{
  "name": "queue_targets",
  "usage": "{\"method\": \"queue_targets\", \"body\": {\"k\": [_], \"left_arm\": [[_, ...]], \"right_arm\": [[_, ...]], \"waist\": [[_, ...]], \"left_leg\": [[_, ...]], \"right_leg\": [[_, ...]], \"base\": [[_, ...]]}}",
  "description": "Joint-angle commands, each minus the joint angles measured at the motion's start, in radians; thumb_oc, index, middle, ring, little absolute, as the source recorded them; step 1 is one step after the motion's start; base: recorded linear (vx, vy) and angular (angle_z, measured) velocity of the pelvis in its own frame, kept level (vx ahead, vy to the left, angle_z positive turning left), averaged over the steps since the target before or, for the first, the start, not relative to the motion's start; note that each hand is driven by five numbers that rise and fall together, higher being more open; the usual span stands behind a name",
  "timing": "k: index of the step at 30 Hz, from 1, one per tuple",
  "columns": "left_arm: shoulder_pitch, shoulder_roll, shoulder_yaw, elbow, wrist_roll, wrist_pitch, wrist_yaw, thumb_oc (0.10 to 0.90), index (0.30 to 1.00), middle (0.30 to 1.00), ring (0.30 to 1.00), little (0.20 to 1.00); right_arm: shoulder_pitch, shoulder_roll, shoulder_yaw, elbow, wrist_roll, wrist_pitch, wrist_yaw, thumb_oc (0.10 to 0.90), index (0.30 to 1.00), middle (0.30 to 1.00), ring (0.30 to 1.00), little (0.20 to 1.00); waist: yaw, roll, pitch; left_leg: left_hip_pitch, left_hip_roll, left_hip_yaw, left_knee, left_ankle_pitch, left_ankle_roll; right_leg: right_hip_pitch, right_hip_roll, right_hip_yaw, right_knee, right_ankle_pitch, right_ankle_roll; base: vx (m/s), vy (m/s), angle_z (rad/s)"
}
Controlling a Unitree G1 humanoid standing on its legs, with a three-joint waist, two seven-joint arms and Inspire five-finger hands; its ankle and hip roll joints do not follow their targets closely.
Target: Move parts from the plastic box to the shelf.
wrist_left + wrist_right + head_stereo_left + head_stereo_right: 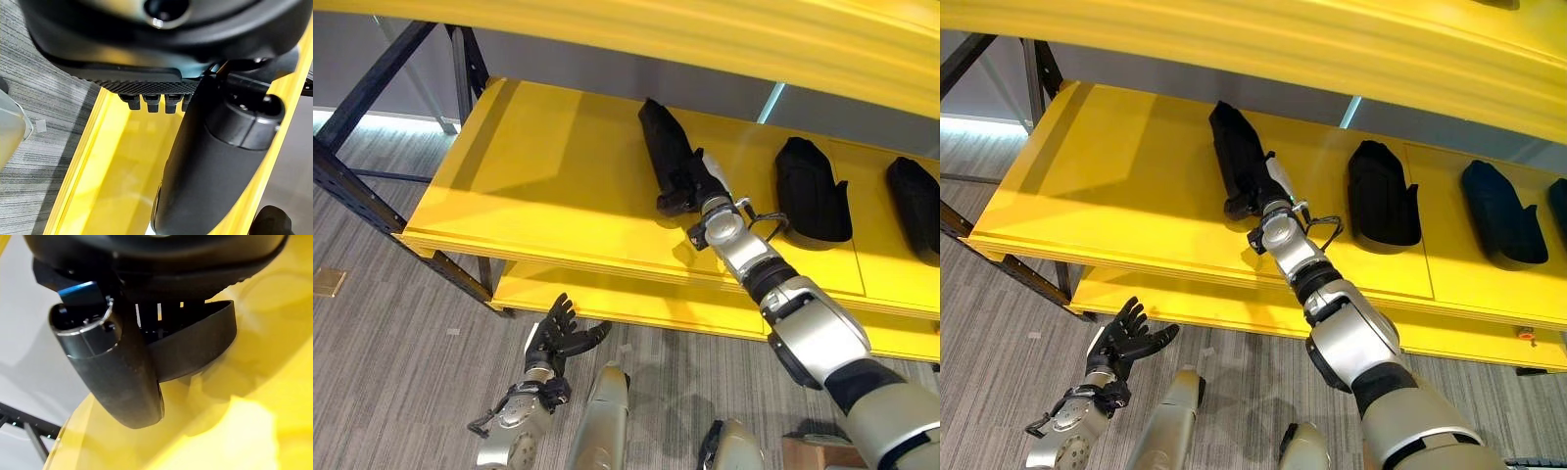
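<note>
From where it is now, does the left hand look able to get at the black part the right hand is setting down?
Probably not: the left hand hangs open below the shelf's front edge, while the black part is far back above the shelf board, in the right hand.

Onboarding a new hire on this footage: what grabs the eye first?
The bright yellow shelf dominates, with black parts lying in a row on it. The right hand reaches onto the shelf and grips the leftmost black part, which is held above the board. Three more black parts lie to its right, and the left hand hangs open below the shelf, above the grey carpet.
</note>
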Motion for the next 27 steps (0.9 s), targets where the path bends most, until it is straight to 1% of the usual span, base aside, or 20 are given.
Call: {"method": "queue_targets", "body": {"k": [1, 7, 17, 23, 24, 27], "left_arm": [[-0.062, 0.06, -0.061, -0.112, -0.008, -0.105, -0.018, 0.9, 1.0, 1.0, 1.0, 1.0], [-0.075, 0.062, -0.077, -0.109, -0.008, -0.104, -0.02, 0.9, 1.0, 1.0, 1.0, 1.0], [-0.09, 0.059, -0.091, -0.097, -0.005, -0.102, -0.021, 0.9, 1.0, 1.0, 1.0, 1.0], [-0.082, 0.063, -0.085, -0.089, -0.004, -0.099, -0.024, 0.9, 1.0, 1.0, 1.0, 1.0], [-0.082, 0.063, -0.085, -0.087, -0.002, -0.098, -0.025, 0.9, 1.0, 1.0, 1.0, 1.0], [-0.082, 0.064, -0.085, -0.088, 0.001, -0.097, -0.027, 0.9, 1.0, 1.0, 1.0, 1.0]], "right_arm": [[-0.135, -0.061, -0.039, 0.072, 0.004, -0.053, -0.06, 0.4, 0.3, 0.3, 0.3, 0.3], [-0.126, -0.082, -0.044, 0.125, -0.01, -0.044, -0.065, 0.4, 0.3, 0.3, 0.3, 0.3], [-0.111, -0.054, -0.065, 0.144, 0.015, -0.044, -0.064, 0.4, 0.3, 0.3, 0.3, 0.3], [-0.083, -0.03, -0.116, 0.147, 0.088, -0.053, -0.063, 0.4, 0.3, 0.3, 0.3, 0.3], [-0.065, -0.021, -0.138, 0.139, 0.127, -0.058, -0.063, 0.4, 0.3, 0.3, 0.3, 0.3], [-0.057, -0.015, -0.155, 0.137, 0.154, -0.062, -0.067, 0.4, 0.3, 0.3, 0.3, 0.3]], "waist": [[0.031, 0.006, -0.066], [0.032, 0.011, -0.063], [0.025, 0.014, -0.065], [0.027, 0.024, -0.059], [0.027, 0.027, -0.057], [0.027, 0.028, -0.056]], "left_leg": [[-0.008, 0.009, -0.035, 0.019, -0.042, 0.015], [-0.016, 0.008, -0.042, 0.011, -0.033, 0.017], [-0.021, 0.01, -0.04, -0.009, -0.02, 0.018], [-0.016, 0.014, -0.034, -0.02, -0.013, 0.021], [-0.014, 0.014, -0.033, -0.021, -0.012, 0.022], [-0.012, 0.013, -0.032, -0.021, -0.013, 0.023]], "right_leg": [[-0.013, 0.035, 0.007, 0.087, -0.045, -0.092], [-0.019, 0.038, 0.0, 0.084, -0.042, -0.093], [-0.032, 0.043, 0.001, 0.072, -0.034, -0.093], [-0.032, 0.042, 0.003, 0.061, -0.025, -0.091], [-0.031, 0.042, 0.004, 0.059, -0.023, -0.09], [-0.028, 0.04, 0.005, 0.058, -0.023, -0.09]], "base": [[-0.01, -0.02, 0.03], [-0.01, -0.01, 0.05], [0.0, 0.0, 0.0], [-0.01, 0.0, 0.0], [0.0, 0.0, 0.0], [0.0, 0.0, 0.0]]}}
